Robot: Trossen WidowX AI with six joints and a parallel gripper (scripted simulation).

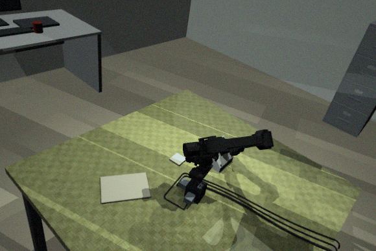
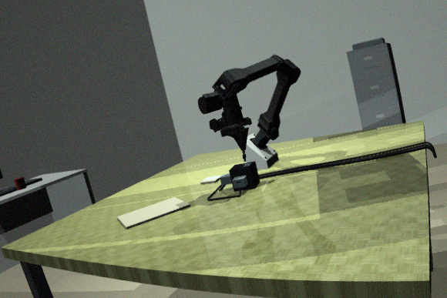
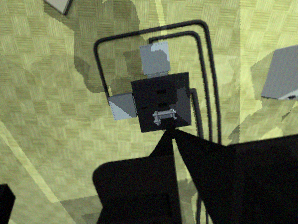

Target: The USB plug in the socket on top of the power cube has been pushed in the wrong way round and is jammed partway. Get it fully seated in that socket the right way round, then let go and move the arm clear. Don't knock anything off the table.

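Note:
The black power cube (image 1: pixel 201 193) (image 2: pixel 251 177) (image 3: pixel 148 86) stands on the table, with grey plugs on two of its sides. My gripper (image 2: pixel 243 151) (image 3: pixel 171 134) points down over the cube's top and is shut on the USB plug. The plug shows in the exterior view only as a small dark piece (image 2: pixel 244 157) below the fingertips, just above the cube's top. A pale metallic outline (image 3: pixel 165 113) shows on the cube's top close to the fingertips in the wrist view. The plug's way round is too small and dark to tell, and the fingers hide part of it.
Black cables (image 1: pixel 259 203) (image 2: pixel 330 162) (image 3: pixel 212 80) loop around the cube and run off across the table. A flat pale panel (image 1: pixel 124 187) (image 2: pixel 153 212) and a small white card (image 1: pixel 177 159) (image 2: pixel 210 180) lie nearby. The arm's pale base (image 2: pixel 262 155) stands behind the cube.

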